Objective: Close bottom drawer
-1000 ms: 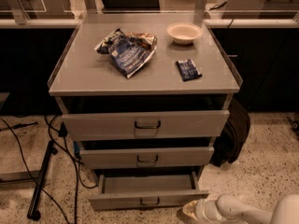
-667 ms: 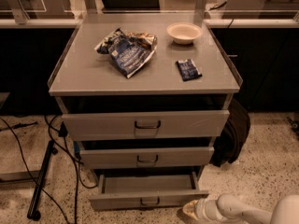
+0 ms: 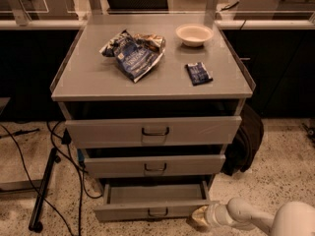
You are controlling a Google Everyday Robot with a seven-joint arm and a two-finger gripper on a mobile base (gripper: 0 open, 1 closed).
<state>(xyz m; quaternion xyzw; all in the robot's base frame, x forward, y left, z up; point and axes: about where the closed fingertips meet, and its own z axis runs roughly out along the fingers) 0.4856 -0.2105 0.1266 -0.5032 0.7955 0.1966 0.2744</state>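
Observation:
The bottom drawer [image 3: 147,211] is the lowest grey drawer of the cabinet. It stands pulled out, with its inside showing and a small dark handle [image 3: 158,213] at the centre of its front. My gripper [image 3: 199,218] is low at the bottom right, at the right end of the drawer's front panel, on a white arm [image 3: 256,218]. Whether it touches the panel does not show.
The middle drawer [image 3: 155,165] and top drawer [image 3: 153,130] also stand partly out. On the cabinet top [image 3: 88,77] lie a chip bag [image 3: 133,53], a white bowl [image 3: 194,34] and a small blue packet [image 3: 199,73]. Cables and a dark stand [image 3: 42,191] are at the left, a black bag [image 3: 244,141] at the right.

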